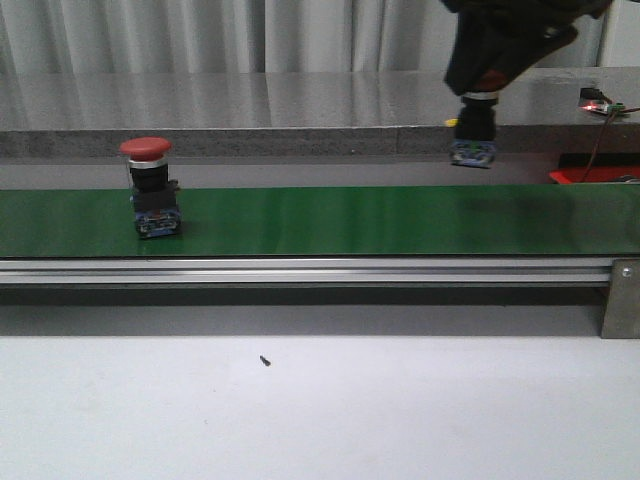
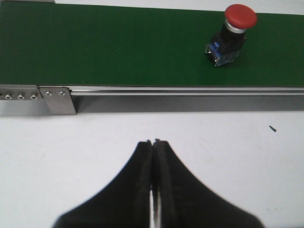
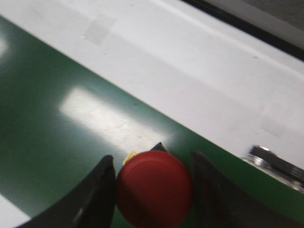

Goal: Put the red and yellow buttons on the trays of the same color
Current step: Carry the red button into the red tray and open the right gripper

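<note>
We find no legible writing on either button. One red button (image 1: 148, 185) stands upright on the green belt (image 1: 380, 220) toward its left end, with bare belt stretching away to its right. Our right gripper (image 1: 478, 100) hangs above the belt's far edge at the right, fingers (image 3: 97, 190) clamped on a second red button (image 3: 154, 187) lifted clear. Our left gripper (image 2: 154, 145) hovers over the white table (image 2: 237, 156), jaws pressed together, holding nothing.

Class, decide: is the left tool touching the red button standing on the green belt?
Apart. The left wrist view shows the left tool over the white table, with the belt's rail and green belt between it and the red button.
</note>
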`<state>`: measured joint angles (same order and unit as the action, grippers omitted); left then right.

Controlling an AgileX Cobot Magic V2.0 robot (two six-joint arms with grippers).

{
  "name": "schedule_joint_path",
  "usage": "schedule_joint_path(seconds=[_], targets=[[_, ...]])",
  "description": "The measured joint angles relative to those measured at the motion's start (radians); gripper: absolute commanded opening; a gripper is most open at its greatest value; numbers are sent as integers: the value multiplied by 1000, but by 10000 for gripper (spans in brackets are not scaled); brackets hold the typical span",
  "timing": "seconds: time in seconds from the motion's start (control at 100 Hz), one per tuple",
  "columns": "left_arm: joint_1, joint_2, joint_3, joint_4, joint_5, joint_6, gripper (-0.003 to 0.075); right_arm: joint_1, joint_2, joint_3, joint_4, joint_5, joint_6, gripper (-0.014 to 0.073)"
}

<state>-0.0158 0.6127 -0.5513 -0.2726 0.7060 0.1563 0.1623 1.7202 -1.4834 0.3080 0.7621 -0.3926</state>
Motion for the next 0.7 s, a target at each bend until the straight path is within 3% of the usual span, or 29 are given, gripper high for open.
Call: schedule_joint_path(seconds=[0.41,0.7], targets=[[0,0,0,0,0,0,-20,-300,0,0,0,-94,8,100],[0,0,0,0,0,0,-20,-407,64,-24,10,-135,45,100]])
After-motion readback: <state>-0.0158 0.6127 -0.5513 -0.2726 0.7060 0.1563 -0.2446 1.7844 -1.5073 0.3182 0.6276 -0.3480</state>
